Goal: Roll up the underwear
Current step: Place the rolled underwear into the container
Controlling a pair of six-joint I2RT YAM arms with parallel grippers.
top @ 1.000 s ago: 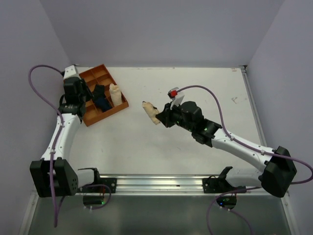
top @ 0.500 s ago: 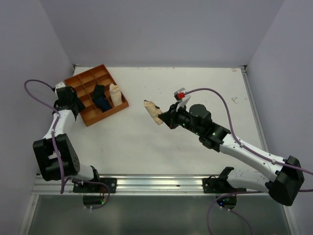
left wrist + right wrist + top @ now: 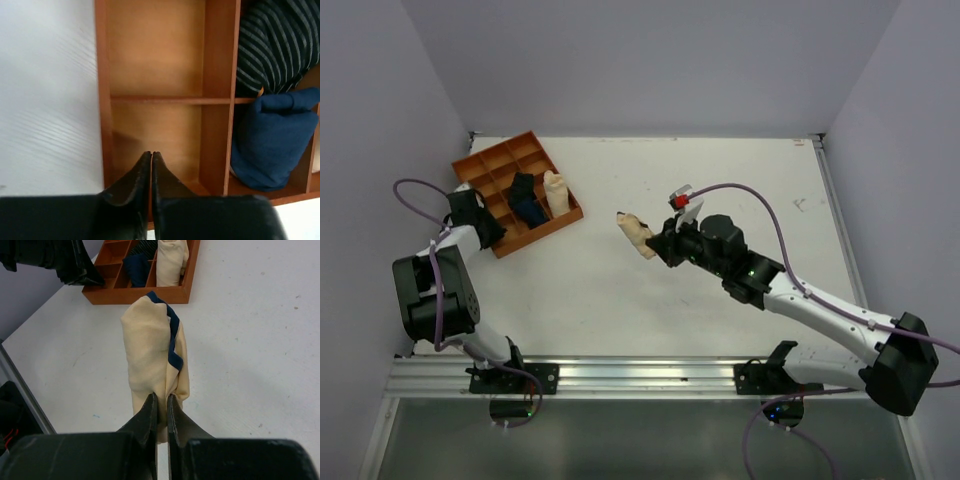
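Observation:
The underwear (image 3: 150,355), a rolled beige cloth with a dark edge band, is pinched at its near end by my right gripper (image 3: 160,397), which is shut on it. From above, the underwear (image 3: 636,232) juts out of the right gripper (image 3: 656,243) over the middle of the table, pointing toward the orange tray. My left gripper (image 3: 151,154) is shut with nothing between its fingers, its tips over an empty compartment at the tray's near-left corner. In the top view the left gripper (image 3: 488,228) sits at that corner.
The orange divided tray (image 3: 535,140) stands at the back left. It holds a dark blue rolled cloth (image 3: 272,145), a striped dark cloth (image 3: 280,45) and a pale cream roll (image 3: 555,192). Purple walls close the table on three sides.
The left arm folded back toward its base and its gripper closed beside the tray's corner. The right arm with the underwear shifted only slightly.

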